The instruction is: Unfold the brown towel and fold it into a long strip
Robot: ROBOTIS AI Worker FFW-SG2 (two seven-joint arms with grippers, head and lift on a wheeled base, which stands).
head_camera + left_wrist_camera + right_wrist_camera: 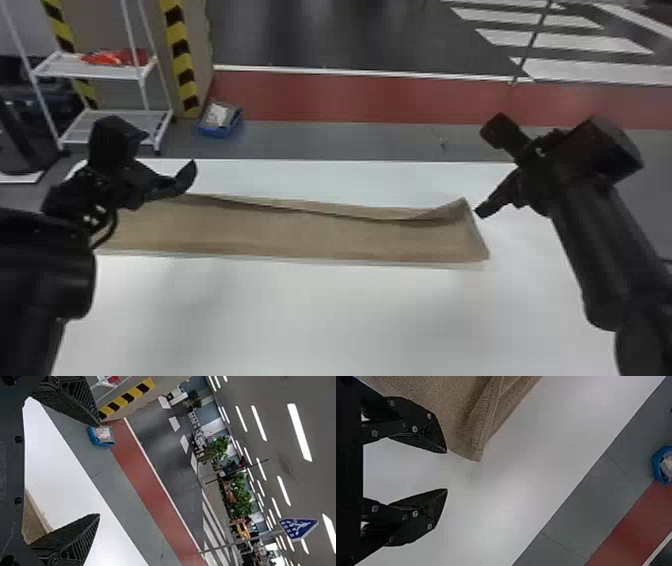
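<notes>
Lying across a smooth white table, a brown towel is stretching from between 8 and 9 o'clock to between 3 and 4 on the head view's clock face. Its fabric is forming a long, narrow strip, with the far edge rippling loosely over a dark crease and the far corner peaking at about 3 o'clock. The right wrist view is showing a nubbly weave and a thick hem.

At 9 o'clock, the left gripper is hanging over the towel's end, its fingers standing wide apart, released and grasping nothing. At 3 o'clock, the right gripper is leaning in just beside the corner, its fingers also parted and holding nothing.

Beyond the table, between 10 and 11 o'clock, a blue bin is holding a pale packet on the gray floor. Farther toward 10, a white metal rack is carrying a bright red-orange bundle on its upper shelf, while a flat red stripe is crossing the floor at 12.
</notes>
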